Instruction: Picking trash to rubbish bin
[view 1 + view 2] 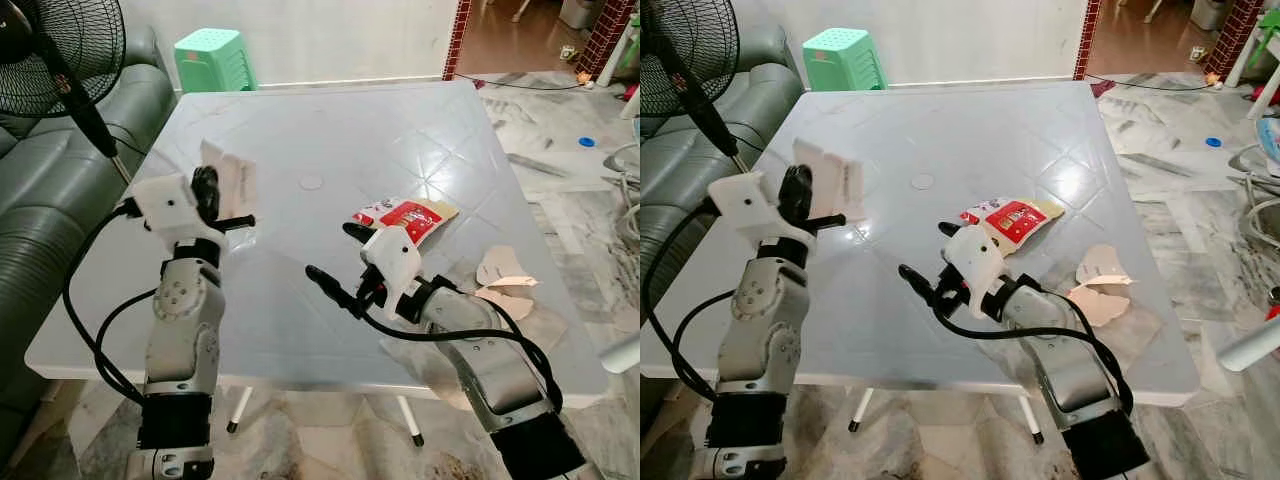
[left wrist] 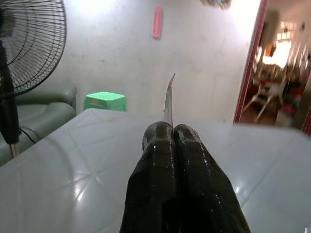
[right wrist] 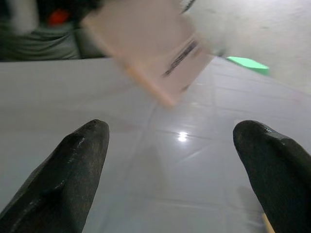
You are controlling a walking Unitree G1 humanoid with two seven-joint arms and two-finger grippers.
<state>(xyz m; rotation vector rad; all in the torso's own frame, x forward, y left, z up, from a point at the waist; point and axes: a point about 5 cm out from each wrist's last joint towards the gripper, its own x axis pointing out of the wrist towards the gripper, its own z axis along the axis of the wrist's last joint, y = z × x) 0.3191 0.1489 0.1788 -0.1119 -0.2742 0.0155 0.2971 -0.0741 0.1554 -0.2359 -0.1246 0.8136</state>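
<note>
Pale card (image 1: 232, 172) pinched in left claw (image 1: 222, 205)

1. A white table (image 1: 330, 130) stood in the middle.
2. A green stool (image 1: 212, 58) sat beyond its far left corner.
3. A black fan (image 1: 55, 45) rose at the far left, over a grey-green sofa (image 1: 45, 200).

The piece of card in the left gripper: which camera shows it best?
Left eye view: the pale card stands broadside above the shut left gripper. The left wrist view shows it edge-on, a sliver; the right wrist view shows it blurred.
</note>
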